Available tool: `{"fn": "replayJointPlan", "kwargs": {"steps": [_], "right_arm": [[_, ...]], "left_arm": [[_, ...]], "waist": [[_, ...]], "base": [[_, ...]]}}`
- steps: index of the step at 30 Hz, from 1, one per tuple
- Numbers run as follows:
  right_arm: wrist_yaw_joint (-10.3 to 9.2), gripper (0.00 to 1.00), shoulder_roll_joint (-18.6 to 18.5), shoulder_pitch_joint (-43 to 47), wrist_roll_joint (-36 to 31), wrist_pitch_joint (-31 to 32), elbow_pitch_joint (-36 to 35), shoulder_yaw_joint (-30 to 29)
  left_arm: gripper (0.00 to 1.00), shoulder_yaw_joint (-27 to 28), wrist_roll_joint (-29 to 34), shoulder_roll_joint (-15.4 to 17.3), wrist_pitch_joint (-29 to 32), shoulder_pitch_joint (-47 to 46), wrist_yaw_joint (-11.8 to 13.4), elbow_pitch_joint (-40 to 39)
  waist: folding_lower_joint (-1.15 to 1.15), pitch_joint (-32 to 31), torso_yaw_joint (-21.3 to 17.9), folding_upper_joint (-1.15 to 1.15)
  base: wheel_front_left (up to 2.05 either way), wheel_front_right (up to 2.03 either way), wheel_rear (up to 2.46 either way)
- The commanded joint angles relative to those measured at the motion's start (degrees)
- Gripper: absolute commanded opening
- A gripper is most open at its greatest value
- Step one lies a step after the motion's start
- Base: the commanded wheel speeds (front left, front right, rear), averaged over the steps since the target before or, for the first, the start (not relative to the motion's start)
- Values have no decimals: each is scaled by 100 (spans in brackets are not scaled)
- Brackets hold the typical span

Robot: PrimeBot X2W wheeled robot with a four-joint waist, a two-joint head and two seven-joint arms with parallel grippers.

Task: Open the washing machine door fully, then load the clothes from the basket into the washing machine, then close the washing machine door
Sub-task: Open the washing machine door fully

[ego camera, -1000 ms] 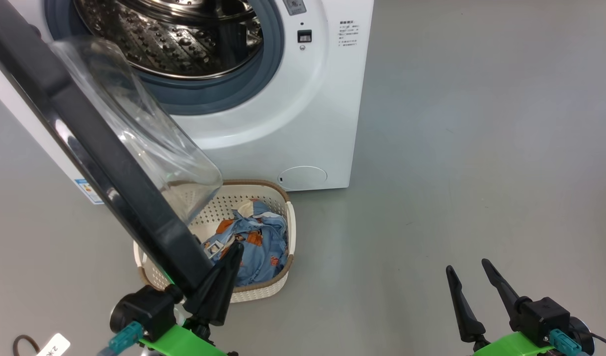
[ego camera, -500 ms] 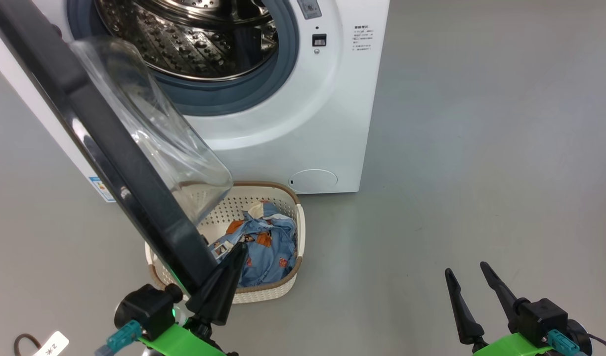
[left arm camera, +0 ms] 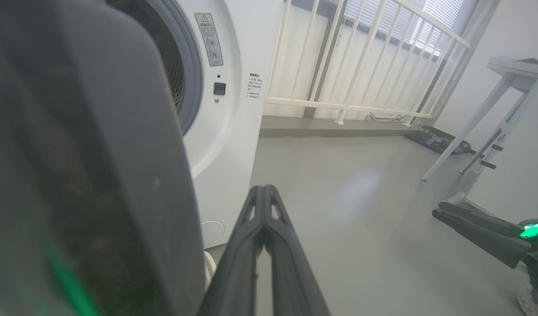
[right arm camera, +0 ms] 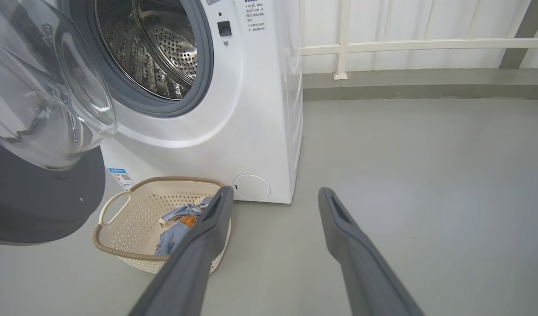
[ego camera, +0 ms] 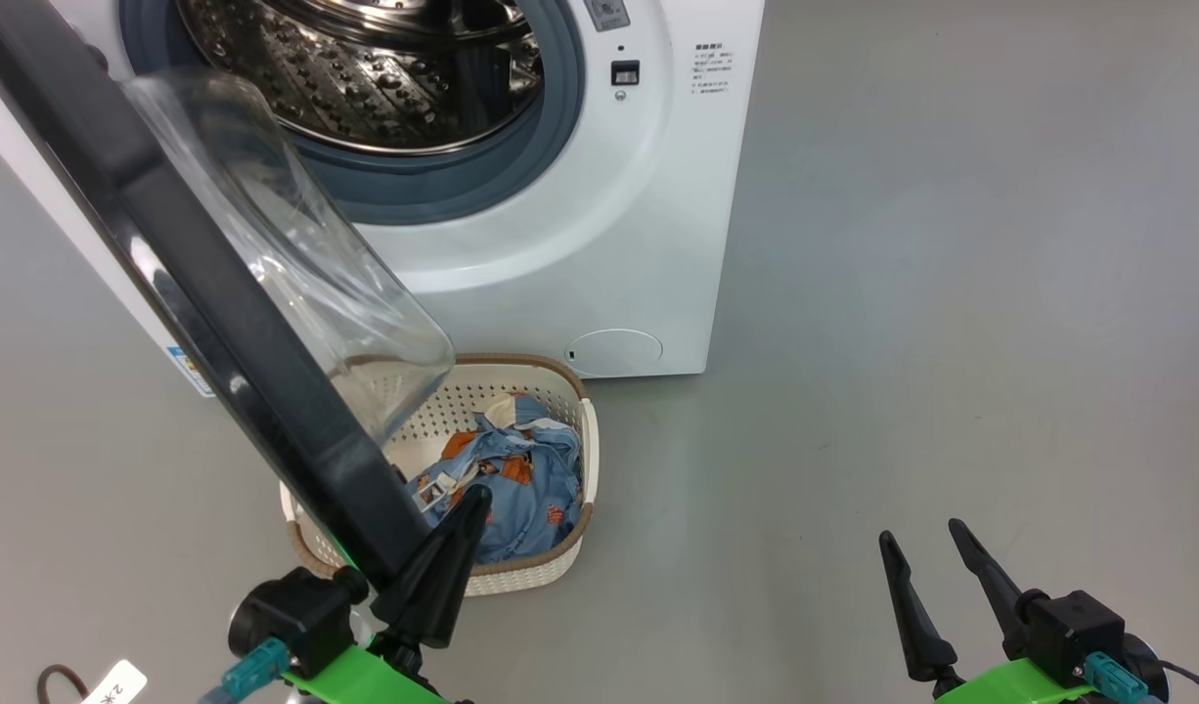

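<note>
Here, left gripper: fingers pressed together on nothing, just inside the lower edge of the washing machine door; whether they touch it we cannot tell.
Right gripper: fingers apart, idle above the floor.
Change: only our head view has drifted. The door's angle matches a second ago, part open, so we judge step one unfinished.
Basket: under the door's glass, clothes inside.
Washing machine: no laundry visible in the drum.
Floor: smooth, grey.
Room: white railing behind.

2 on white tag; warning triangle on sticker of washing machine
</note>
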Motion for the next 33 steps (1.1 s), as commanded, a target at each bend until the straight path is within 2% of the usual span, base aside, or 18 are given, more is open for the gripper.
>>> {"fn": "replayJointPlan", "kwargs": {"steps": [1, 15, 33], "right_arm": [[9, 100, -25, -166, 43, -69, -115, 165], [9, 100, -25, -199, 53, -69, -106, 156], [9, 100, -25, -206, 57, -69, -20, 169]], "left_arm": [[0, 254, 17, 137, -32, -195, 68, -73], [0, 194, -73, 143, -32, -295, 68, -230], [0, 367, -29, 116, -32, -87, 68, -155]], "waist": [[0, 6, -13, 0], [0, 104, -66, 0], [0, 24, 304, 0]], "base": [[0, 0, 0], [0, 0, 0], [0, 0, 0]]}}
